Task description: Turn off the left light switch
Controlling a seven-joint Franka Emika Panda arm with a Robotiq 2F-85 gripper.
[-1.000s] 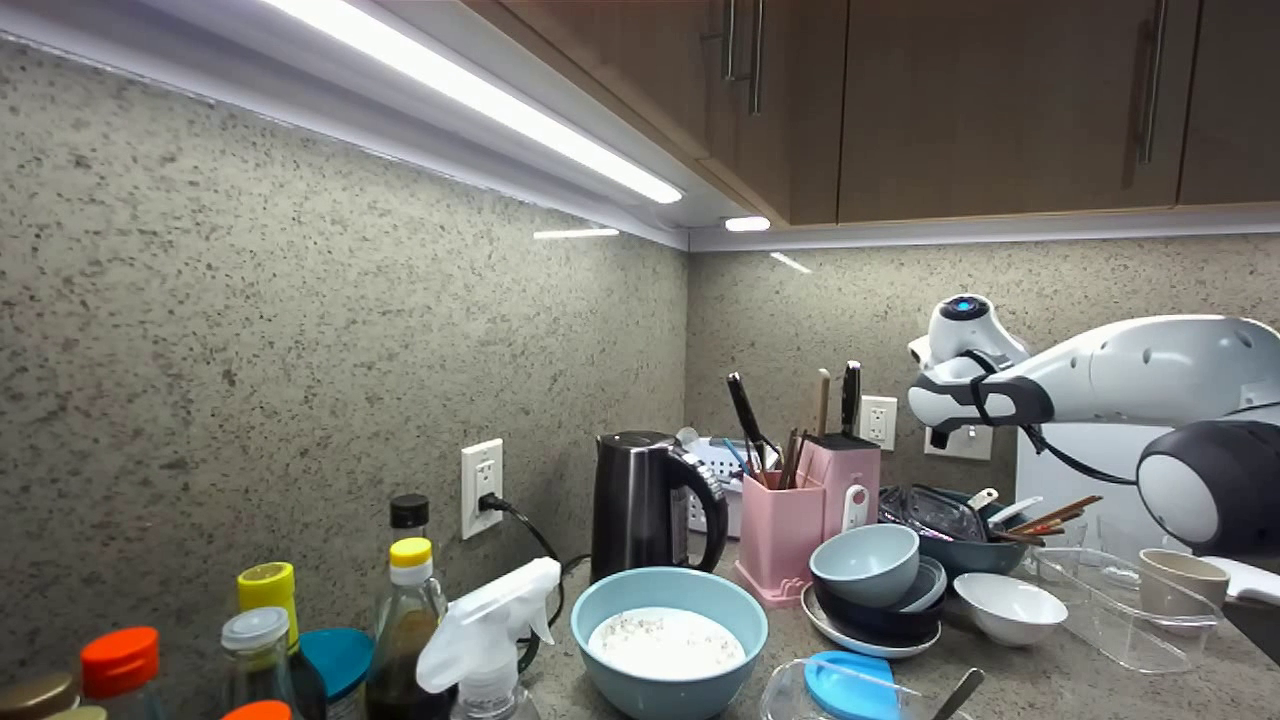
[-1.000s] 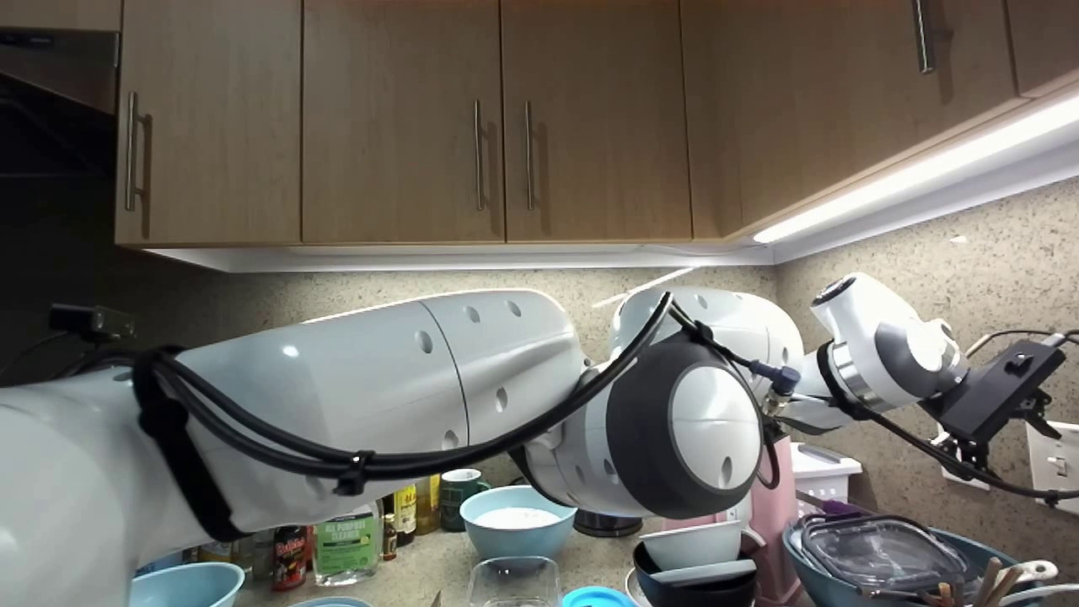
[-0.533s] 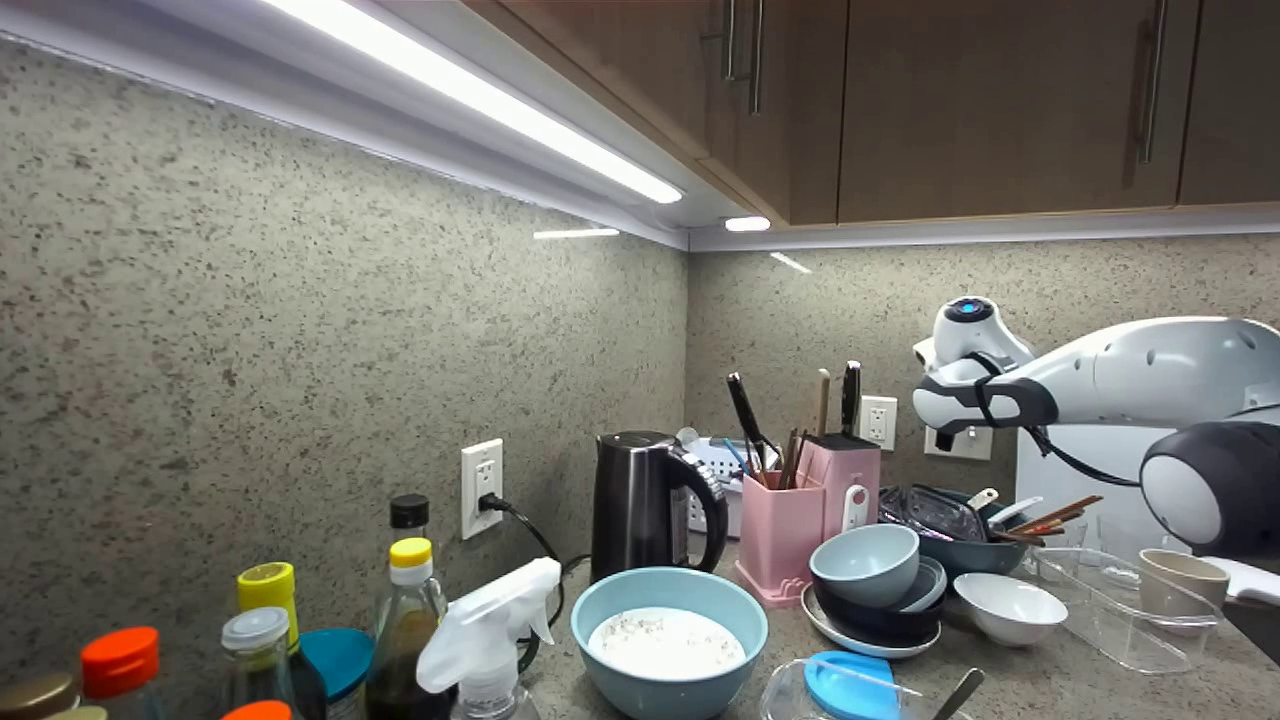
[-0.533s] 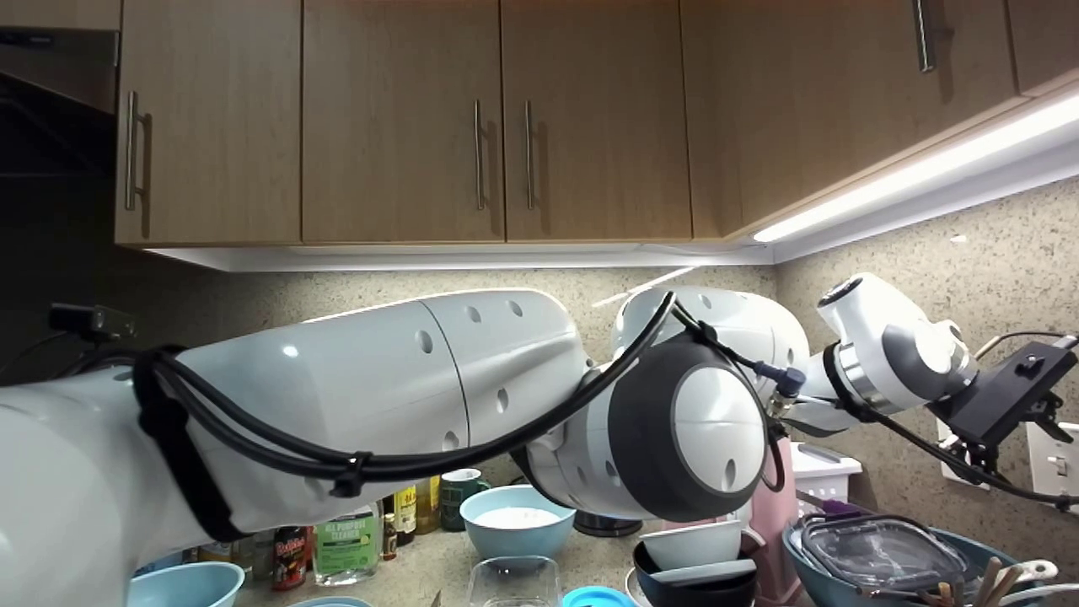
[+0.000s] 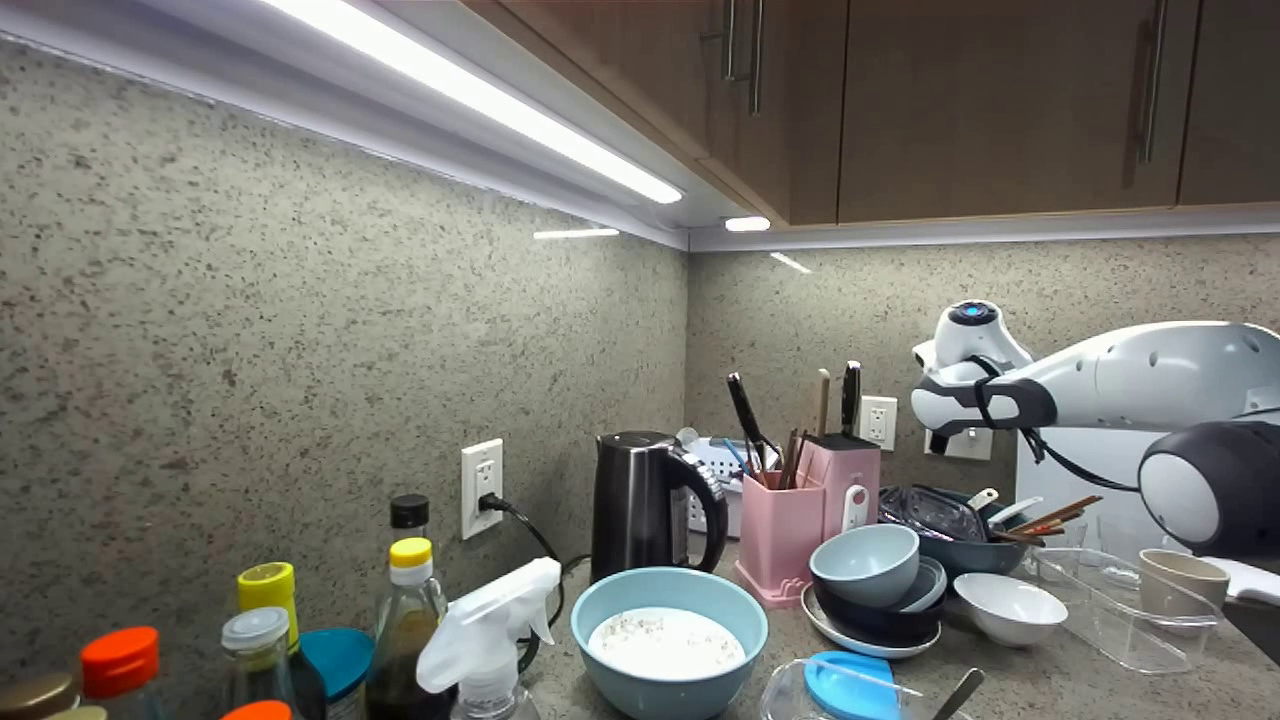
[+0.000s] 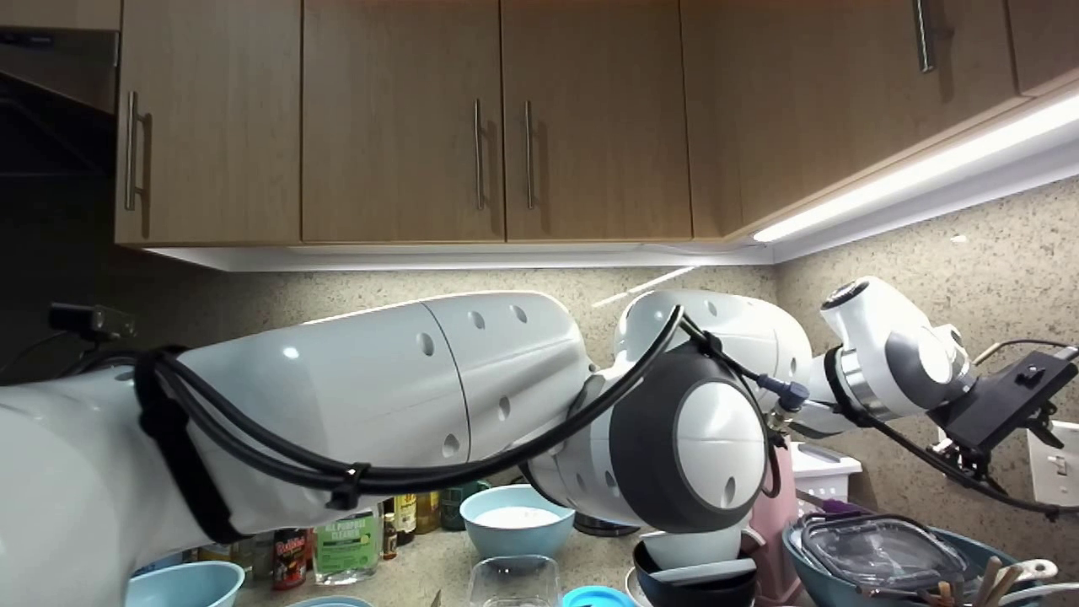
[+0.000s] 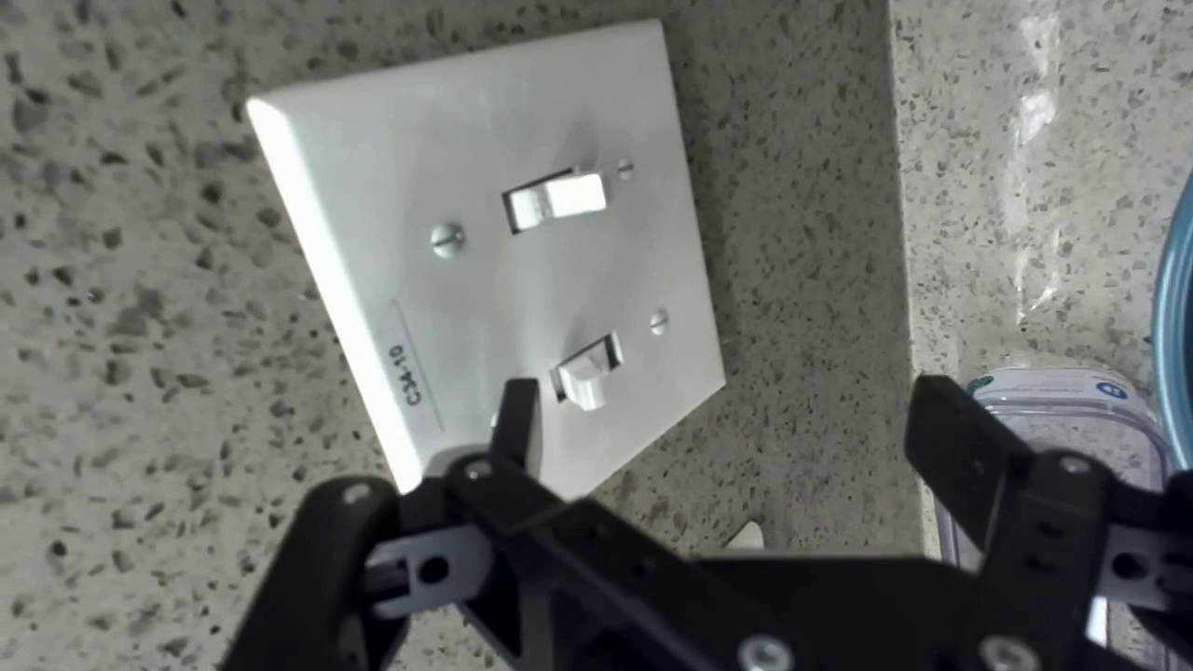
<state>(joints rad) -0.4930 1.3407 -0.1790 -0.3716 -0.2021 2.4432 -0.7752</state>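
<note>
in the wrist view we've got the gripper [image 7: 736, 438] with its 2 fingers [image 7: 515, 415] spread wide apart. going by which way the label [image 7: 405, 375] on the white plate [image 7: 410, 154] reads, the left light switch [image 7: 585, 380] is just beside 1 fingertip there, but we honestly can't tell if they touch. the right light switch [image 7: 561, 198] sits a bit farther from that fingertip. both are on that 1 plate in front of the gripper, and the same fingertip covers part of it. past the other finger we spot a clear container [image 7: 1072, 424], and near that a blue bowl [image 7: 1165, 326] cut off by the edge of the view. the arm [image 6: 388, 371] stretches back behind the gripper. moving away from the gripper in an exterior view, we get an outlet [image 5: 878, 422] near the plate, then a pink knife block [image 5: 848, 467], then a dark kettle [image 5: 630, 510], then a light blue bowl [image 5: 670, 698] with something white in it. up above the gripper we see light strips [image 6: 919, 176] glowing under the cabinets [image 6: 590, 126], and they're lit in both exterior views.
</note>
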